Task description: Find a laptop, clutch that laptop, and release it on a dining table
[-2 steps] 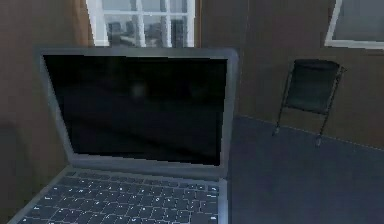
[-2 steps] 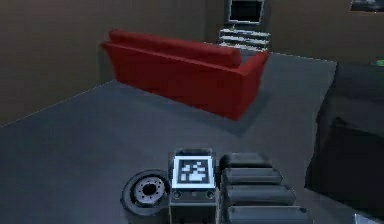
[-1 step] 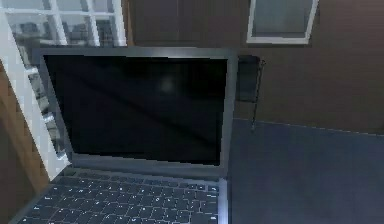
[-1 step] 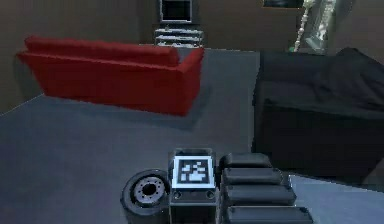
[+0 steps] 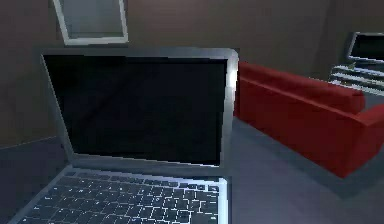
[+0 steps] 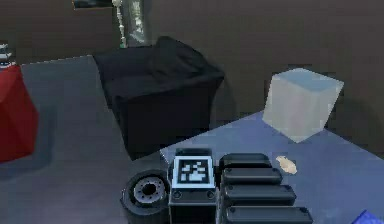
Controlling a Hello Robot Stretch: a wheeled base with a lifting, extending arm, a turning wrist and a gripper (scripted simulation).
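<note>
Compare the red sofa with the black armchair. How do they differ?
The red sofa is bright red, while the black armchair is almost black. The red sofa is long and low, wide enough for several seats, while the black armchair is a compact, boxy single seat. Both are blocky upholstered seats standing on the dark floor.

The walls [image 5: 200, 25] are dark brown and the floor [image 6: 80, 170] is grey. A red sofa [image 5: 310, 115] stands at the right, and a pale framed picture [image 5: 90, 20] hangs on the far wall. A black armchair [image 6: 165, 90] (quite bulky) stands beyond the blue bench [image 6: 340, 175], which carries a pale cube [image 6: 303, 102].
</note>
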